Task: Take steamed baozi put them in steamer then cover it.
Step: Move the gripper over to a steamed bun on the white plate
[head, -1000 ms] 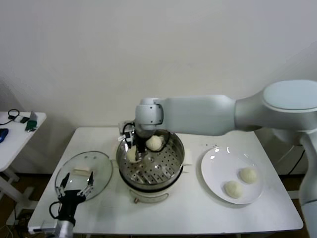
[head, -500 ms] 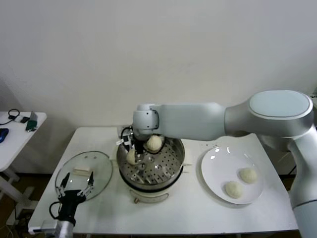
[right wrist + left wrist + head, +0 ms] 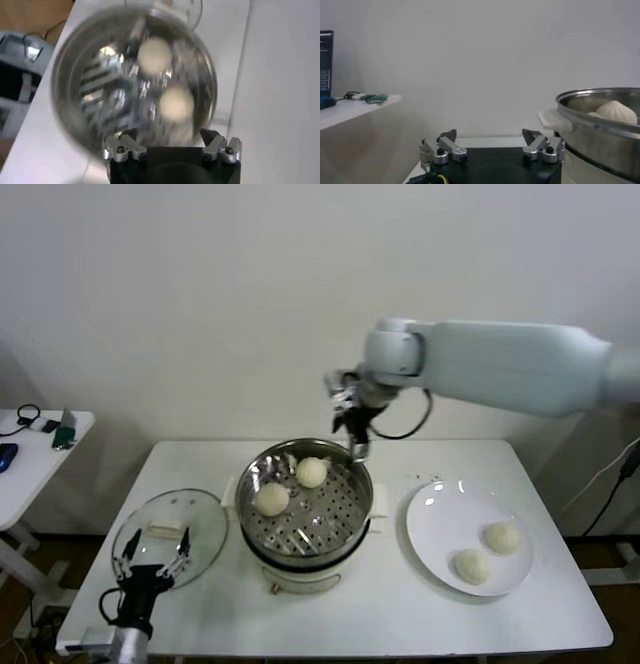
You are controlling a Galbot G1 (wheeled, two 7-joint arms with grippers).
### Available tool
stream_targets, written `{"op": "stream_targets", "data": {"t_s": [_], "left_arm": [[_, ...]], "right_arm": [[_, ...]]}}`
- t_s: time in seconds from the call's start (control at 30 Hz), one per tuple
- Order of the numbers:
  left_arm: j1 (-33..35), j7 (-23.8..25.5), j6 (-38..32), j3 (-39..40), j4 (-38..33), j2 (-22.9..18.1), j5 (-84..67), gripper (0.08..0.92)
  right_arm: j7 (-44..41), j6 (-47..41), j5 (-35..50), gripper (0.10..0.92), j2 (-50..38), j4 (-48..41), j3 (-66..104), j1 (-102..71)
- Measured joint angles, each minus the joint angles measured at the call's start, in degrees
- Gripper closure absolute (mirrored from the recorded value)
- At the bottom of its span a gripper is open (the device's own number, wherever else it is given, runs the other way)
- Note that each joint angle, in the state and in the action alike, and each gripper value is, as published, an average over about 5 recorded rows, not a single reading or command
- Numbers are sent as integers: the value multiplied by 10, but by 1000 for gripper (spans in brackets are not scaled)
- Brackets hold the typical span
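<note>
My head camera looks forward and down over the whole surface (image 3: 400, 614) from high up. My left wrist camera sits low beside the steamer (image 3: 600, 130), facing level past my fingers (image 3: 442, 150). My right wrist camera looks straight down into it. All 3 views share the steamer.

Right arm's out of the steamer now

The right gripper (image 3: 352, 424) lifts clear of the steamer (image 3: 345, 519), fingers spread and empty above its back rim, and the second baozi (image 3: 271, 499) sits loose on the floor beside the first.
</note>
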Motion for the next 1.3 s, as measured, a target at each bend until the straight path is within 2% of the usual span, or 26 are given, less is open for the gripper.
{"op": "stream_targets", "data": {"t_s": [0.27,0.5,1.3], "left_arm": [[7,0,-1,3,-3,-3,5,177],[12,0,-1,0,-6,-9,8,177],[11,0,1,5,0,-19,21,177]], "right_arm": [[-23,28,-75,203,-145,62,-64,5],[-24,30,-134,203,-216,85,-60,-57],[15,6,-261,203,-263,42,93,-308]]}}
